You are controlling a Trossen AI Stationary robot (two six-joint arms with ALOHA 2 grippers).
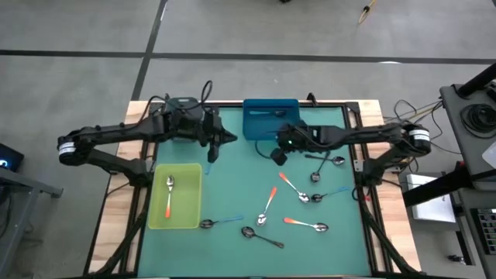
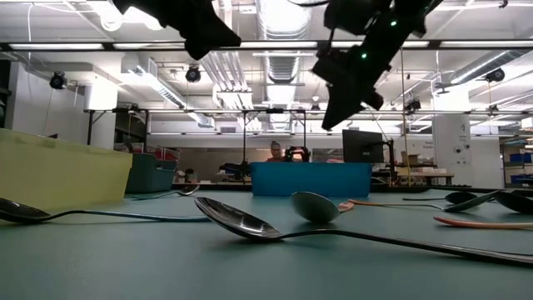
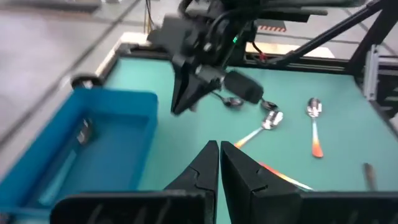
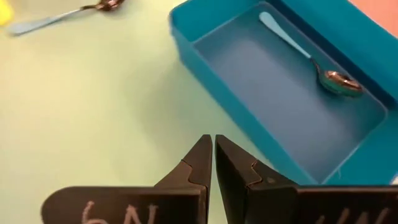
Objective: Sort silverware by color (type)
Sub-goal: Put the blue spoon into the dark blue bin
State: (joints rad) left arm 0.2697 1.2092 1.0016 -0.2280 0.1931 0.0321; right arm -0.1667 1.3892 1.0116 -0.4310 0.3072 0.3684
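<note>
While both arms hang over the far half of the mat, sorting stands as follows.

Done: one orange-handled spoon (image 1: 168, 195) lies in the yellow-green bin (image 1: 157, 219) at the near left; one light-blue-handled spoon (image 4: 309, 58) lies in the blue bin (image 1: 256, 126) at the far middle.

Left: about eight spoons lie loose on the green mat (image 1: 232, 186). Among them are an orange-handled one (image 1: 304, 224), a light-blue-handled one (image 1: 219, 223) just beside the yellow-green bin, and an all-dark one (image 1: 261, 235); more lie near the mat's right edge.

Dark spoons: a dark grey bin sits at the far left, mostly hidden under my left arm.

Progress: early, by my judgement; most pieces are unsorted.

Left gripper (image 3: 219, 163): fingers pressed together, nothing between them, above the mat between the yellow-green and blue bins.

Right gripper (image 4: 213, 160): fingers closed and empty, just beside the blue bin's near wall.
</note>
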